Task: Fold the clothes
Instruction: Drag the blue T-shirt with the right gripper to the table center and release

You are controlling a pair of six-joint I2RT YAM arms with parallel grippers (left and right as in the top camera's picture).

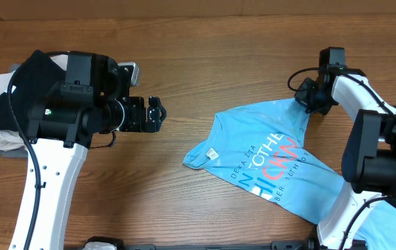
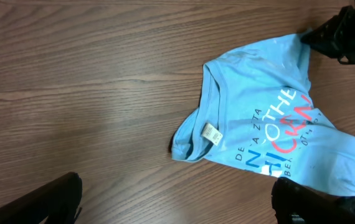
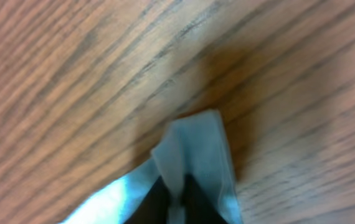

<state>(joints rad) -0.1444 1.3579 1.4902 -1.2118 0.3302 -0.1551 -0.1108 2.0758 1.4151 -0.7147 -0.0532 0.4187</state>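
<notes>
A sky-blue T-shirt [image 1: 274, 156] with white and red-orange lettering lies crumpled on the wooden table, right of centre. It also shows in the left wrist view [image 2: 258, 118]. My right gripper [image 1: 308, 103] is shut on a pinched fold of the shirt's far corner [image 3: 193, 155], just above the table. My left gripper [image 1: 155, 114] is open and empty, hovering above bare wood to the left of the shirt; its fingers [image 2: 177, 202] show at the bottom of the left wrist view. A pile of black, white and grey garments [image 1: 3, 104] lies at the far left.
The wooden table [image 1: 198, 48] runs across the whole view. The left arm's body overlaps the pile of clothes. The shirt's lower part runs under the right arm toward the bottom right corner.
</notes>
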